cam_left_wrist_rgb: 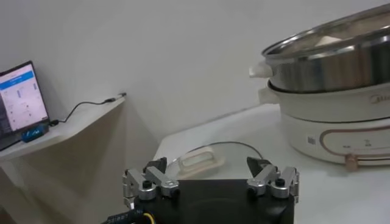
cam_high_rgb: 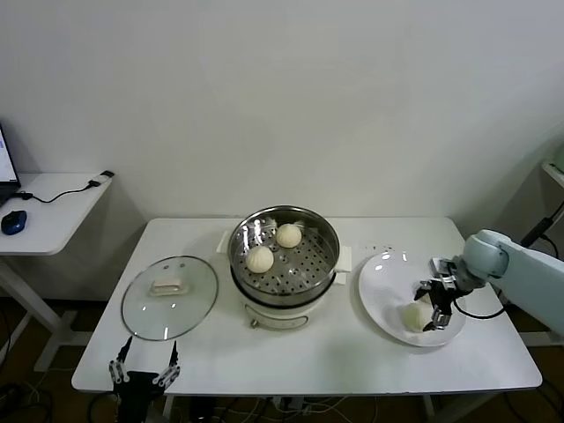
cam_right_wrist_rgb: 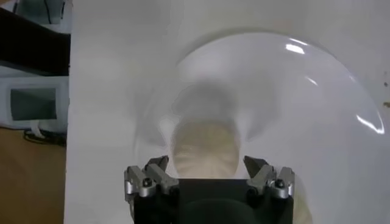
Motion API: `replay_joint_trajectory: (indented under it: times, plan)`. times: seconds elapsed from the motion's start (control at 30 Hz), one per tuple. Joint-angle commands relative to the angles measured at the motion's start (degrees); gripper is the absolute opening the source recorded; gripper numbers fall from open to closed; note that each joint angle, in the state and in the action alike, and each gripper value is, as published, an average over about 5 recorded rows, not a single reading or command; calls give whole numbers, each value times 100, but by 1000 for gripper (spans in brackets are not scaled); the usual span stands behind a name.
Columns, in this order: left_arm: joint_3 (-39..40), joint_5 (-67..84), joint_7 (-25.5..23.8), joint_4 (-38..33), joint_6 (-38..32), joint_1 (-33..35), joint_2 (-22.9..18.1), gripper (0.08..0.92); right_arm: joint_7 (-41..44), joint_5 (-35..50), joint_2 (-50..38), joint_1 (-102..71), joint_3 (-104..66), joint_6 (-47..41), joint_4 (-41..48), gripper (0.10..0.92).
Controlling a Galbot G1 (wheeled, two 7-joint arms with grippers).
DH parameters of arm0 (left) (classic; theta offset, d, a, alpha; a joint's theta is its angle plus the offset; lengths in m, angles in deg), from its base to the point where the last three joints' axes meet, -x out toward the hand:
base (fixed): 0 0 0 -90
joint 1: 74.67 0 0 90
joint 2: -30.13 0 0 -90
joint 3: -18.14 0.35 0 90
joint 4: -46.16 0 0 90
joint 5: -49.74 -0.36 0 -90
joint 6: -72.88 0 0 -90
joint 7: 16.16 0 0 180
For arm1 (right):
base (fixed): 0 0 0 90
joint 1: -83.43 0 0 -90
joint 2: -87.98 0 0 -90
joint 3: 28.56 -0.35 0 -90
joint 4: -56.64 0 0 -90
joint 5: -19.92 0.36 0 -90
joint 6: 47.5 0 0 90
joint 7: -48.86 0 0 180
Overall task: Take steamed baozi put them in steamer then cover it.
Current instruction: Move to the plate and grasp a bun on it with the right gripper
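Observation:
The steamer point(cam_high_rgb: 284, 264) stands mid-table, uncovered, with two baozi on its perforated tray, one point(cam_high_rgb: 260, 259) nearer and one point(cam_high_rgb: 288, 235) farther back. Two more baozi point(cam_high_rgb: 414, 315) lie on the white plate point(cam_high_rgb: 383, 282) to the right. My right gripper point(cam_high_rgb: 438, 304) is open, low over the plate, its fingers on either side of one baozi. In the right wrist view the baozi point(cam_right_wrist_rgb: 204, 149) sits between the spread fingers of the right gripper point(cam_right_wrist_rgb: 206, 165), not clamped. My left gripper point(cam_high_rgb: 144, 368) is open and empty at the table's front left edge. The other baozi on the plate partly shows beside the right gripper.
The round glass lid point(cam_high_rgb: 169, 297) with a white handle lies flat on the table left of the steamer; it also shows in the left wrist view point(cam_left_wrist_rgb: 201, 159), just ahead of the left gripper point(cam_left_wrist_rgb: 207, 167). A side desk point(cam_high_rgb: 53, 211) with a mouse stands at far left.

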Motion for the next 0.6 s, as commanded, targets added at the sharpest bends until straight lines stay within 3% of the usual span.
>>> replay_joint_trajectory:
  times: [0.03, 0.27, 0.6]
  plan:
    - [7, -61, 6, 13, -21, 10, -10, 823, -14, -166, 121, -263, -184, 23, 159, 820]
    - [21, -70, 10, 11, -23, 7, -16, 823, 30, -143, 144, -138, -34, 58, 194, 744]
    - [40, -74, 10, 26, -30, -7, -17, 823, 107, -67, 172, 7, 52, 221, 244, 702]
